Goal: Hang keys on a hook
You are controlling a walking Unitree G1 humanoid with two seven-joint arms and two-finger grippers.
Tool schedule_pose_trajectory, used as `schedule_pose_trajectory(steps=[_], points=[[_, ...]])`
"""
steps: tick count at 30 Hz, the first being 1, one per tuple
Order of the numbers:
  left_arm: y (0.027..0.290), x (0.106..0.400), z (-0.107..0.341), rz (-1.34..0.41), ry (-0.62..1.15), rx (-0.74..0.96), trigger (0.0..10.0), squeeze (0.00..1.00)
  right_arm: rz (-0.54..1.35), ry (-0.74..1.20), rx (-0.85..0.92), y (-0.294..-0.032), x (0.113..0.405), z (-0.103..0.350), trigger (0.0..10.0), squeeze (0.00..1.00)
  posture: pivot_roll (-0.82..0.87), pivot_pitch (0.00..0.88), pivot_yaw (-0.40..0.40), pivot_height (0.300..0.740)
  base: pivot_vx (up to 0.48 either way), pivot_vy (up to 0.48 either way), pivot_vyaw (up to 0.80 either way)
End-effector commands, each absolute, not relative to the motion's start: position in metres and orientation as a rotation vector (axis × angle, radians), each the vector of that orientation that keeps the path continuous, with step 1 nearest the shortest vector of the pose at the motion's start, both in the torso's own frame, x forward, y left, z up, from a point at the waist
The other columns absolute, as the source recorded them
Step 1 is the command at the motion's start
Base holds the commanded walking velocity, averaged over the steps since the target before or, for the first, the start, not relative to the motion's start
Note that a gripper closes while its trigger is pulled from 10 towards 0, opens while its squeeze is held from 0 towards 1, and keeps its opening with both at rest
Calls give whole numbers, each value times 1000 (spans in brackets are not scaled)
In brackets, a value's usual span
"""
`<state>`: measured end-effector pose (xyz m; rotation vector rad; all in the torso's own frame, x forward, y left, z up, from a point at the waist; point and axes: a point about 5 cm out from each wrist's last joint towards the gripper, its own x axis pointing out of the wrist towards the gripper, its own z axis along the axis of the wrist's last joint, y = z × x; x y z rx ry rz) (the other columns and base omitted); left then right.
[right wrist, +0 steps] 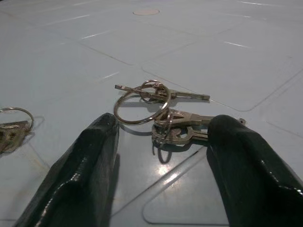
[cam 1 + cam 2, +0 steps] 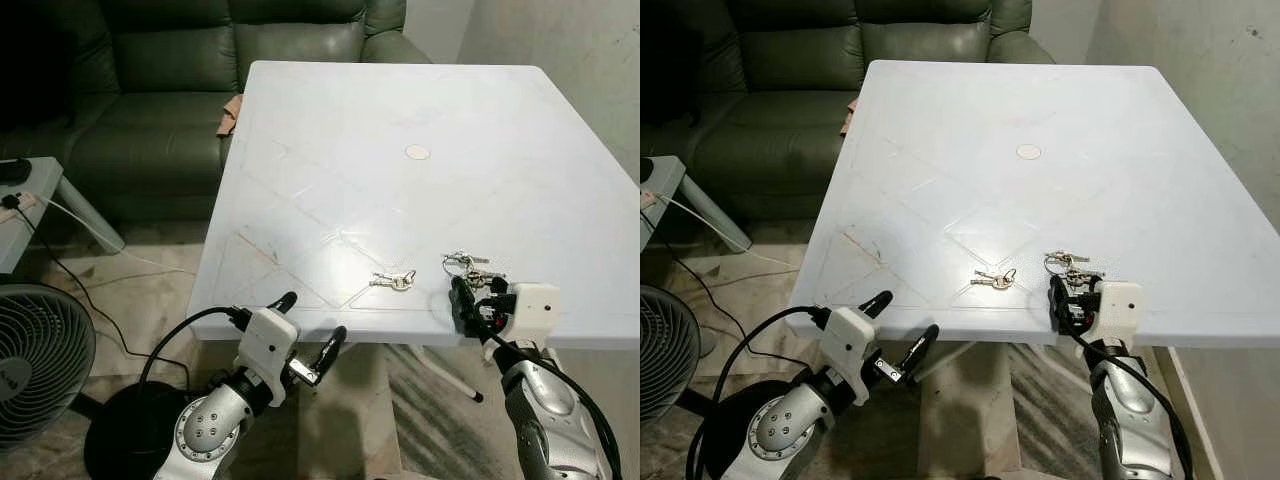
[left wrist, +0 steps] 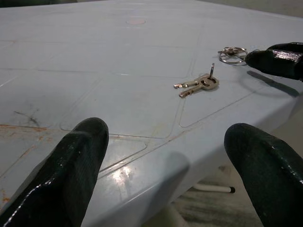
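Keys: a bunch of keys on a ring (image 1: 150, 111) lies flat on the white table (image 2: 400, 110), near its front edge and toward the right; several silver keys fan out from the ring.
Second keys: a smaller pair of keys (image 2: 394, 281) lies just to the left of the bunch, also near the front edge, apart from it.
Right gripper: the right gripper (image 1: 163, 156) sits at the table's near edge with its two black fingers spread apart, one on each side of the bunch; the keys lie between the fingertips, and I cannot tell whether the fingers touch them.
Left gripper: the left gripper (image 2: 312, 325) hovers in front of the table's near edge, left of both sets of keys, fingers apart and holding nothing.
Table: white plastic with faint diamond lines, a small round cap (image 2: 417, 152) near its middle, and rusty scuffs (image 3: 19, 127) at the near left corner.
Surroundings: a dark green sofa (image 2: 150, 90) stands beyond the table on the left; a fan (image 2: 30, 360) stands on the floor at near left.
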<state>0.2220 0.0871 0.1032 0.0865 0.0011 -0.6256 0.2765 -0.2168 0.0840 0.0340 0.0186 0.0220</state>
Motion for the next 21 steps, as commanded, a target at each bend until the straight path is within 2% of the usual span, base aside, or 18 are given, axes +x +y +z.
schedule_pose_trajectory(steps=[1, 8, 9, 11, 12, 13, 21], points=[[87, 220, 105, -626, 1, 97, 10000, 0, 5, 3, 21, -220, 277, 85, 10000, 0, 25, 135, 5, 740, 0, 0, 0], [87, 220, 105, -626, 2, 96, 10000, 0, 6, 2, 17, -221, 277, 85, 10000, 0, 25, 134, 5, 740, 0, 0, 0], [87, 220, 105, -626, 1, 97, 10000, 0, 13, -1, 15, -220, 277, 85, 3412, 0, 25, 132, 5, 740, 0, 0, 0], [87, 221, 105, -626, 1, 96, 10000, 0, 16, -1, 16, -219, 277, 85, 3412, 0, 25, 132, 5, 740, 0, 0, 0], [87, 221, 105, -626, 0, 97, 10000, 0, 19, -2, 14, -219, 278, 85, 2118, 0, 25, 132, 5, 740, 0, 0, 0], [87, 221, 105, -625, 0, 97, 10000, 0, 22, -3, 13, -218, 278, 85, 0, 0, 27, 131, 5, 740, 0, 0, 0], [86, 221, 105, -622, 0, 98, 10000, 0, 29, 5, 11, -217, 278, 83, 0, 0, 30, 131, 2, 740, 0, 0, 0]])
